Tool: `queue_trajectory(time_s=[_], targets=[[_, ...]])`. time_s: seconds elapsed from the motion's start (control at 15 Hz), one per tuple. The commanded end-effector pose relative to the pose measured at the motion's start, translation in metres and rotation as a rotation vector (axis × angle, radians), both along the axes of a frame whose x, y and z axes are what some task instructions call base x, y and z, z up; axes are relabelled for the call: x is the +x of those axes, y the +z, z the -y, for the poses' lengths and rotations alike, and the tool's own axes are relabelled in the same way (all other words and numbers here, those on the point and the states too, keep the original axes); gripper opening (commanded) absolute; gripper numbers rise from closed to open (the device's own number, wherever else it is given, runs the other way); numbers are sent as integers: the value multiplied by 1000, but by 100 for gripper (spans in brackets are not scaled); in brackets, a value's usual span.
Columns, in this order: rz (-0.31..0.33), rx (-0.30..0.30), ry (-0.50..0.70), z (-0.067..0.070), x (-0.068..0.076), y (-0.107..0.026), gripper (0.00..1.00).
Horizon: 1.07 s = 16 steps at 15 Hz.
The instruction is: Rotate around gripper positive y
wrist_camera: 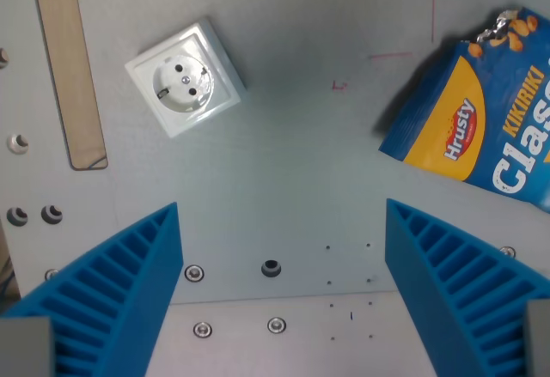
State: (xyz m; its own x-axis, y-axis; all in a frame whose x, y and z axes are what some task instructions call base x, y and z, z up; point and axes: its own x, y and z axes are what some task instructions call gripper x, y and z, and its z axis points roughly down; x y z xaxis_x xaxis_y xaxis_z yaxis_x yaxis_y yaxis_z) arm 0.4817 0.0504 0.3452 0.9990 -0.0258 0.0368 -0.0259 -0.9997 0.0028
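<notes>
The wrist view looked straight down on the grey bench (292, 162), with the gripper (284, 295) hanging above it and its two blue ribbed fingers (120, 291) spread wide apart, nothing between them. No object belonged to this task: the thing to be turned was the gripper itself, and it sat over a bare patch of bench dotted with screw heads (194, 272) and a small dark hole (271, 268). A white wall socket (185, 76) lay well apart toward the wrist view's upper left, beside a pale wooden strip (69, 68), and a blue-and-yellow snack bag (481, 111) lay at the wrist view's right edge, partly cut off. Judging by the square, level look down, the rotation seemed not yet begun or barely started. The next move would call for a pure turn of the wrist about its own y axis, with the fingers kept clear of the bench as one side dipped.
</notes>
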Motion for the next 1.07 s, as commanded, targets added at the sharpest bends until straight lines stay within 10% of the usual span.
queue_trajectory(time_s=[0.07,1.07], targets=[[189,-9,0,1,-9,-2,100],[389,-14,1,1,-9,-2,100]])
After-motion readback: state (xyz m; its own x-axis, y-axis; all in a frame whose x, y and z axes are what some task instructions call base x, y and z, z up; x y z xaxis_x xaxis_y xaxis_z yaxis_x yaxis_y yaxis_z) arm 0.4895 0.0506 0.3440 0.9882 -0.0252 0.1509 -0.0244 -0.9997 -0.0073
